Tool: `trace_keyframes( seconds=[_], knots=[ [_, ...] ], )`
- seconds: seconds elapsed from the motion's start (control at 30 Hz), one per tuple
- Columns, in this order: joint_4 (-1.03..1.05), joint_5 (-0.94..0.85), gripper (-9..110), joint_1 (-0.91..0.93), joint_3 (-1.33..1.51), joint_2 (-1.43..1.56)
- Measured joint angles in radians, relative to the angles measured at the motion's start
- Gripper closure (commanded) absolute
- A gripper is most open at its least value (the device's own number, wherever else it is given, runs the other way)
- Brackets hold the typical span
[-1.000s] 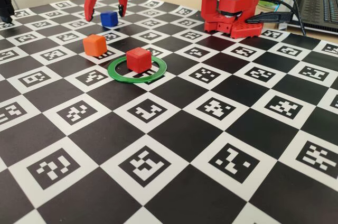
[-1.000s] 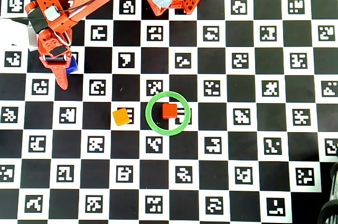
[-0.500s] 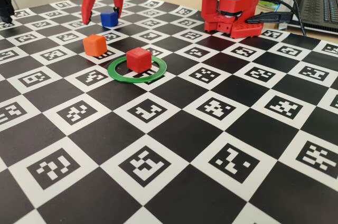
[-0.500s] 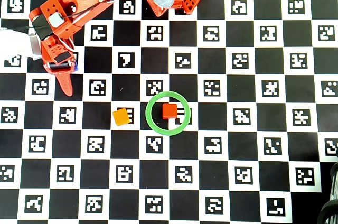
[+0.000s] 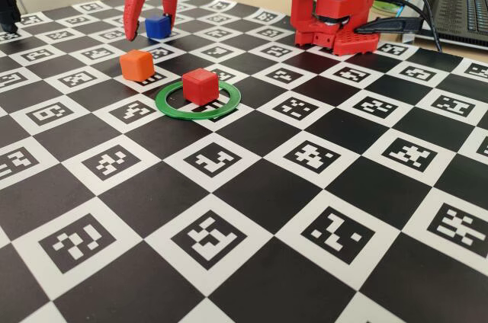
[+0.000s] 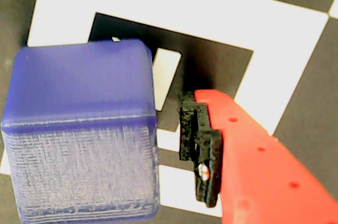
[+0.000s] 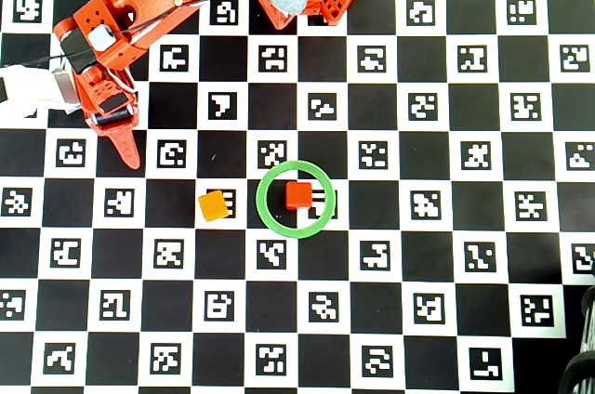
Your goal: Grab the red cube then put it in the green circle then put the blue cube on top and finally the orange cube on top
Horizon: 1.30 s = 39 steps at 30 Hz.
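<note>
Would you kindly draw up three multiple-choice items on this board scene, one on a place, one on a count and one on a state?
1. Where is the red cube?
A. Inside the green circle
B. On top of the orange cube
C. Between the gripper's fingers

2. How many cubes show in the fixed view?
A. Two
B. Three
C. Four

3. How does the gripper stand at the blue cube?
A. Shut, lifting it
B. Open, fingers either side, cube on the board
C. Away from it, above the ring

Answers:
1 A: in the overhead view the red cube sits within the ring.
2 B: red, orange and blue, none stacked.
3 B: the wrist view shows a gap between the blue cube and the finger pad.
</note>
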Motion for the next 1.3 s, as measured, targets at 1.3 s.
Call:
trace_keyframes(
  seconds=[1.3],
  knots=[
    [0.499,0.512,88,-0.288,-0.385,0.110]
  ],
)
